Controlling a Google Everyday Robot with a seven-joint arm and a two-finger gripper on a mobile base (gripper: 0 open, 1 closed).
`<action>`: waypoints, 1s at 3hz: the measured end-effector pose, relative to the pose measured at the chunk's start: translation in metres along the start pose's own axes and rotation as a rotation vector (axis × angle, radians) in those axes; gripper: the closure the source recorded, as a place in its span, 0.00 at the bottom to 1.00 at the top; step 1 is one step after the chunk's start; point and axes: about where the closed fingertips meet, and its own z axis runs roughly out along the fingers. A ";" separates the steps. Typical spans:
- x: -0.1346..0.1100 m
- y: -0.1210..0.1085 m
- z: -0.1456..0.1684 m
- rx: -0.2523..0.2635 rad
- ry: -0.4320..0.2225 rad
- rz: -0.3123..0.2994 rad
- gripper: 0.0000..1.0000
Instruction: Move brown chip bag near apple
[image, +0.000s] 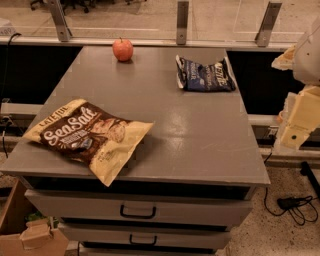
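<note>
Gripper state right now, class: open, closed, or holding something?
Gripper: at the right edge, beside the table, apart from the brown chip bag; open.

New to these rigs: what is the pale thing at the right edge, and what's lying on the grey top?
That pale shape is part of a one-armed robot. Its gripper, the clamp it grasps with, hangs off to the right of the grey drawer cabinet, with nothing seen in it. One camera looks down on it all. On top lie a brown chip bag at the near left, overhanging the front edge, an apple at the far edge, and a dark blue chip bag at the far right, all apart.
</note>
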 end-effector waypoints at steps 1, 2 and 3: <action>0.000 0.000 0.000 0.000 0.000 0.000 0.00; -0.003 -0.001 0.000 0.002 -0.009 -0.007 0.00; -0.043 0.000 0.018 -0.026 -0.095 -0.075 0.00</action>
